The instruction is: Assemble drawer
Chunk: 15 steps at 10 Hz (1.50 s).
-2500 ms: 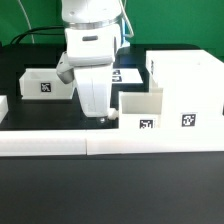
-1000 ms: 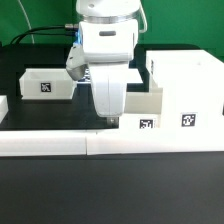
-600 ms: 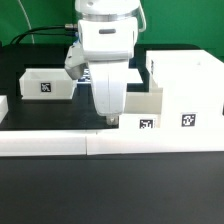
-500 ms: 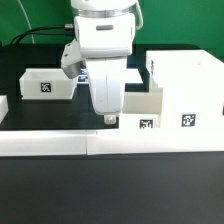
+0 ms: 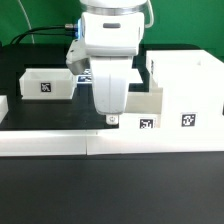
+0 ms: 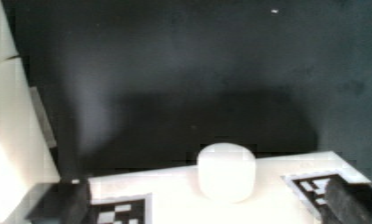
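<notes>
The pincer (image 5: 112, 119) is held low over the table (image 5: 55, 112), just beside one tray (image 5: 143, 103); its fingers are apart. In the exterior view the housing (image 5: 190, 85) is seen at three o'clock from it, and a second tray (image 5: 45, 82) at ten o'clock, well apart. In the wrist view a knob (image 6: 227, 172) is seen between two tags (image 6: 330, 188).

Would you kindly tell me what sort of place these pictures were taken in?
Probably a robotics lab bench: a black table edged by a low white border wall, a white drawer housing bearing square tags, and a robot gripper.
</notes>
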{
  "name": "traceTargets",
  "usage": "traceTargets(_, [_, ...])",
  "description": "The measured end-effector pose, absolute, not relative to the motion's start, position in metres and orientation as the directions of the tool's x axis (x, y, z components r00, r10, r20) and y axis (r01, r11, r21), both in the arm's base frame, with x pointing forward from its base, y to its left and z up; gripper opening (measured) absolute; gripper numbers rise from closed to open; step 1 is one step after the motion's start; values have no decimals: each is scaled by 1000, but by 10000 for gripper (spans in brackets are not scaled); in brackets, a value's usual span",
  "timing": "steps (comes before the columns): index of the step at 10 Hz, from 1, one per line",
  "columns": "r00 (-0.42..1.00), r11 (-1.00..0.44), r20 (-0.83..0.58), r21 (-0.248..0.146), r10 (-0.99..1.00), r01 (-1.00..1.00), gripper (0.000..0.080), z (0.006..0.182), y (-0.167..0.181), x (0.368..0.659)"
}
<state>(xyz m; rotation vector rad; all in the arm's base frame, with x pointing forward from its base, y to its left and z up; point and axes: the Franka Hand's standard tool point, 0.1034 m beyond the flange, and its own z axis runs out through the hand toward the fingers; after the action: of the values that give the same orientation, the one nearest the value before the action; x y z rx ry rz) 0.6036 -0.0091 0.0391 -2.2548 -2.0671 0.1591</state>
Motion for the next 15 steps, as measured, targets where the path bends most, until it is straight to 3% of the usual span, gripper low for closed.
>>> traceTargets(6, [59, -63, -38, -126, 998, 990, 649, 38, -11, 603])
traceTargets(7, [-30, 26, -25, -140, 999, 990, 649, 34, -14, 600])
traceTargets(9, [-51, 46, -26, -161, 998, 986, 649, 34, -15, 598])
traceTargets(15, [94, -109, -92, -171, 991, 979, 649, 34, -10, 599])
